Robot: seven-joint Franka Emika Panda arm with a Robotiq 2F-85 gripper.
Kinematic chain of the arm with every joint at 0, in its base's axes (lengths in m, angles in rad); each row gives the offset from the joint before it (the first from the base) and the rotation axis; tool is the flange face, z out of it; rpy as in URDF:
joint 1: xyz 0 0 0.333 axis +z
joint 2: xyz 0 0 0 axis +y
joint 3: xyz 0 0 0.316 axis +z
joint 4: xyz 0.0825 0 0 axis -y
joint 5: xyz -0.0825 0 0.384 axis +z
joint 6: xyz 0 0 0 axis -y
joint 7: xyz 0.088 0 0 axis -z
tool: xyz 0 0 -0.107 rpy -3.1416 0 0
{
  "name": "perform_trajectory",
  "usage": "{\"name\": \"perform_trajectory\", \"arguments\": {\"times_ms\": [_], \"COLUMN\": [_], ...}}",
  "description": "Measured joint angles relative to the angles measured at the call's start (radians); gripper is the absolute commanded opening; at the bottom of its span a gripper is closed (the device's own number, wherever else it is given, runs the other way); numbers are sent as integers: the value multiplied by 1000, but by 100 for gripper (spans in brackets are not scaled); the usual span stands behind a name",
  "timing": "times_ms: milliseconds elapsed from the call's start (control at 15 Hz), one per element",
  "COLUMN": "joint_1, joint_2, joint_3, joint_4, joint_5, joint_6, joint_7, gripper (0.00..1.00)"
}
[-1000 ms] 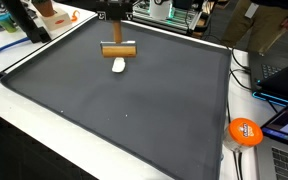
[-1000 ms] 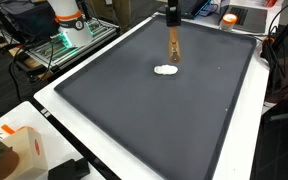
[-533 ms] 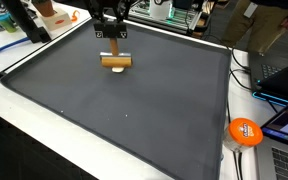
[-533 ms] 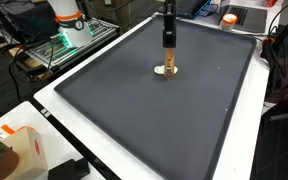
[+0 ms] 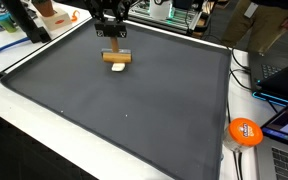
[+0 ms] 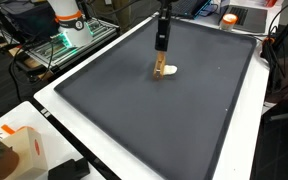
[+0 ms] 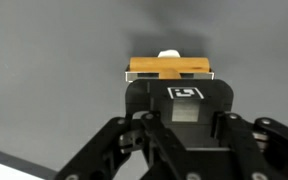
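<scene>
on the dark mat (image 5: 134, 110), gripper (image 5: 114, 46) clamps a wooden roller (image 5: 116, 57), long axis crosswise to the jaws; small white lump (image 5: 118, 68) just beside the roller's far edge.

the roller (image 5: 116, 57) looks like smooth pale wood, the mat (image 5: 134, 110) matt dark fabric.

Bright, even room light, faint shadows; wrist view shows the end effector (image 7: 171, 78) blurred.
</scene>
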Motion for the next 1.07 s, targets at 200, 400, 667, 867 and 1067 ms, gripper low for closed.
{"name": "perform_trajectory", "arguments": {"times_ms": [200,400,667,867,1067], "joint_1": [-8,-12,-22,-25,-18], "joint_2": [13,15,-28,-166,-306], "joint_3": [-6,-7,-13,-15,-13], "joint_4": [9,13,5,-38,-83], "joint_5": [4,9,14,40,42], "joint_6": [-22,-30,-110,-85,-13], "joint_7": [10,25,31,32,70], "gripper": [22,22,22,22,47]}}
